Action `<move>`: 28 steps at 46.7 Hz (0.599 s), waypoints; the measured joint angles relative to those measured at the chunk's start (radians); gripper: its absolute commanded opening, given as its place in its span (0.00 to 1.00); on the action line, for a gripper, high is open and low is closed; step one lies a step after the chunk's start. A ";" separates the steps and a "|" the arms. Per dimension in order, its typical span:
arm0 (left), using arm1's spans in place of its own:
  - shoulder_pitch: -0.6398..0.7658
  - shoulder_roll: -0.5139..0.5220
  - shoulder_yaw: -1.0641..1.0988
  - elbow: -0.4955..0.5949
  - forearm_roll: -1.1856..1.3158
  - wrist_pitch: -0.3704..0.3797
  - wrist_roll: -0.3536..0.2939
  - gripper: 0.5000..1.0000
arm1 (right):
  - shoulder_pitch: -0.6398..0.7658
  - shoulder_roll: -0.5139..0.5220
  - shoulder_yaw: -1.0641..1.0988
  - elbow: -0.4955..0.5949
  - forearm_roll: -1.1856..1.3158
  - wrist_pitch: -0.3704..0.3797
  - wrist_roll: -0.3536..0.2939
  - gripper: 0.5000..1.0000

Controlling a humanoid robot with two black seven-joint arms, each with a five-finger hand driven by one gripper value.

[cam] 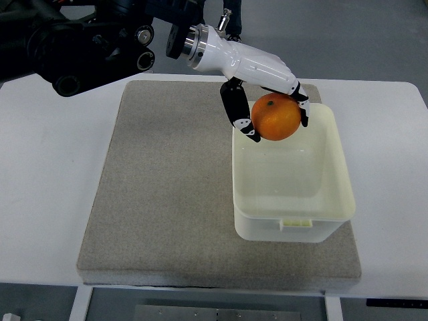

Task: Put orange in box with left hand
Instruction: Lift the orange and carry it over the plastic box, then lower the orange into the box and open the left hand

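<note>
The orange (pixel 276 117) is round and bright, held in the air over the far part of the pale yellow plastic box (pixel 334 170). My left hand (pixel 273 107), white with black fingertips, reaches in from the upper left and is shut on the orange, thumb on its left side and fingers over its top and right. The box is open on top and looks empty inside. The orange hangs above the box's far rim, not touching its floor.
The box stands on the right side of a grey felt mat (pixel 167 187) that covers a white table (pixel 47 174). The dark arm body (pixel 87 40) fills the upper left corner.
</note>
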 measured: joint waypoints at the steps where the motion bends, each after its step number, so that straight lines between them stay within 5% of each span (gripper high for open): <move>1: 0.001 0.000 0.000 0.000 -0.001 0.000 0.000 0.00 | 0.000 0.000 0.000 0.000 0.000 0.000 0.000 0.86; 26: 0.037 -0.071 0.005 0.025 -0.002 0.000 0.000 0.00 | 0.000 0.000 0.000 0.000 0.000 0.000 0.000 0.86; 28: 0.037 -0.071 0.004 0.025 -0.008 0.000 0.000 0.09 | 0.000 0.000 0.000 0.000 0.000 0.000 0.000 0.86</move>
